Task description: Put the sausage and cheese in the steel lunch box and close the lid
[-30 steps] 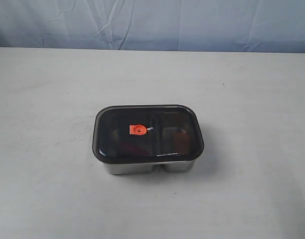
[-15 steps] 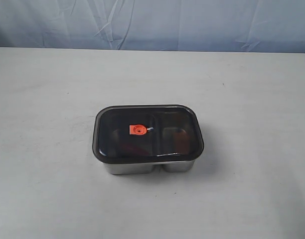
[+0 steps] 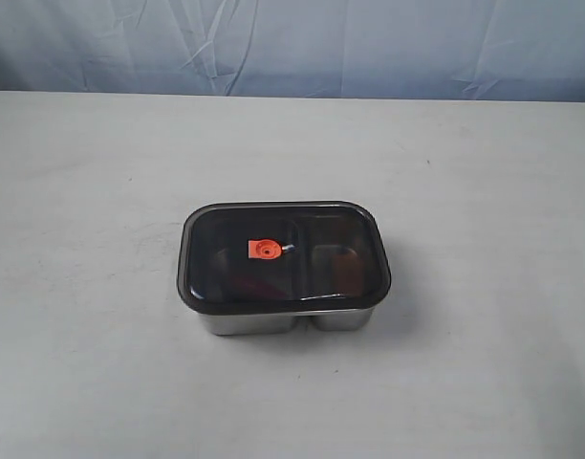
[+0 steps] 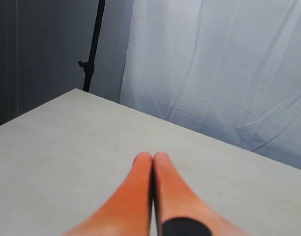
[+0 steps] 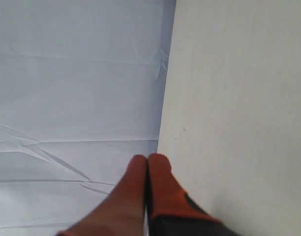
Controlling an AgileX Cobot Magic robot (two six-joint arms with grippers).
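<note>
The lid (image 3: 321, 273) sits flat on the steel lunch box (image 3: 254, 324) on the counter (image 3: 101, 363); left hand (image 4: 153, 156) and right hand (image 5: 147, 158) both pinched together, empty

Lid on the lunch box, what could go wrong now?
1. The lid may only be lying on the steel lunch box, not pressed tight. The left fingers and right fingers are shut and away from it, so a bump might knock it loose.
2. The lid is dark, so I cannot tell whether the sausage and cheese are really inside.
</note>
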